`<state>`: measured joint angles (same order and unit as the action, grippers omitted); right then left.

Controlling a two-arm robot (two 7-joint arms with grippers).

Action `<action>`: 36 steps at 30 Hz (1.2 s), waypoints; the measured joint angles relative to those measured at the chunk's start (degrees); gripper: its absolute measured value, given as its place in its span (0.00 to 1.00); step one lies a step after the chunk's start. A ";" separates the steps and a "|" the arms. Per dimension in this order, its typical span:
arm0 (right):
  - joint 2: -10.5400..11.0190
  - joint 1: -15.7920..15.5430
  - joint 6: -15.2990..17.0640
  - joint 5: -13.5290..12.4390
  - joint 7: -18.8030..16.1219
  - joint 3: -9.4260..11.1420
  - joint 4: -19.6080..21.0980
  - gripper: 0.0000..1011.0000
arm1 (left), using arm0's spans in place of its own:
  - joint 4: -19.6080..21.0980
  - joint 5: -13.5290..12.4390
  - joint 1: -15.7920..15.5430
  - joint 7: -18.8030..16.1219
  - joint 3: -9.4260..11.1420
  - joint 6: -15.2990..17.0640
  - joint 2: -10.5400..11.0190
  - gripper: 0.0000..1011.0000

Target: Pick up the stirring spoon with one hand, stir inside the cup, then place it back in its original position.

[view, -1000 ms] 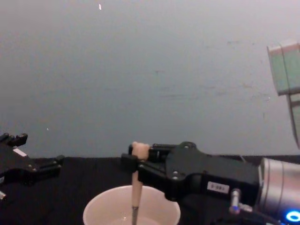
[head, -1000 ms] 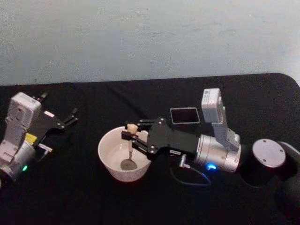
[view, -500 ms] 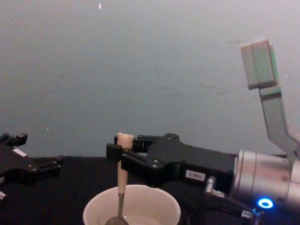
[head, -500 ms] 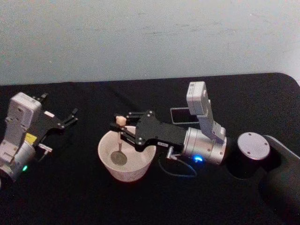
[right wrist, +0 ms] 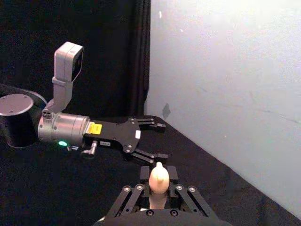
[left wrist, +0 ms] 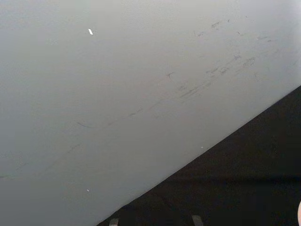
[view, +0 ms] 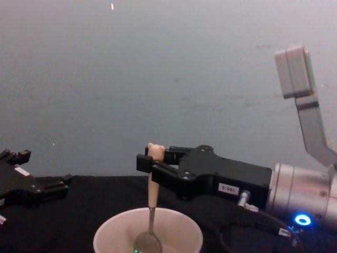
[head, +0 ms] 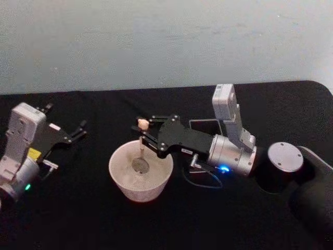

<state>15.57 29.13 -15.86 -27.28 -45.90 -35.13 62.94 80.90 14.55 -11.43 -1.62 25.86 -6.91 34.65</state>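
Right now the right gripper [head: 141, 130] reaches in from the robot's right over the cream-white cup [head: 117, 156], its two short black fingers pinched on the pale upper shaft of the stirring spoon [head: 141, 148], just below the small bear head. In the chest view the spoon [view: 151, 195] stands nearly upright in the right gripper [view: 150, 161], and its dark rounded bowl sits low inside the cup [view: 105, 241]; whether it touches the bottom cannot be told. The right wrist view shows the bear head [right wrist: 158, 179] clamped between the linkages.

Behind the silver wrist, a dark grey square holder [head: 204, 125] sits on the black table [head: 78, 208], partly hidden by the arm. Well to the left of the cup, the left gripper [head: 66, 115] is parked low over the table, fingers spread and gripping nothing; the chest view shows it at the left edge [view: 45, 167].
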 joint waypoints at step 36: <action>7.71 -2.90 0.61 -1.91 2.23 5.62 15.40 0.21 | 0.00 0.00 0.00 0.00 0.00 0.00 0.00 0.99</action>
<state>23.28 26.22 -15.25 -29.19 -43.67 -29.51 78.34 80.90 14.55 -11.43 -1.62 25.86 -6.91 34.65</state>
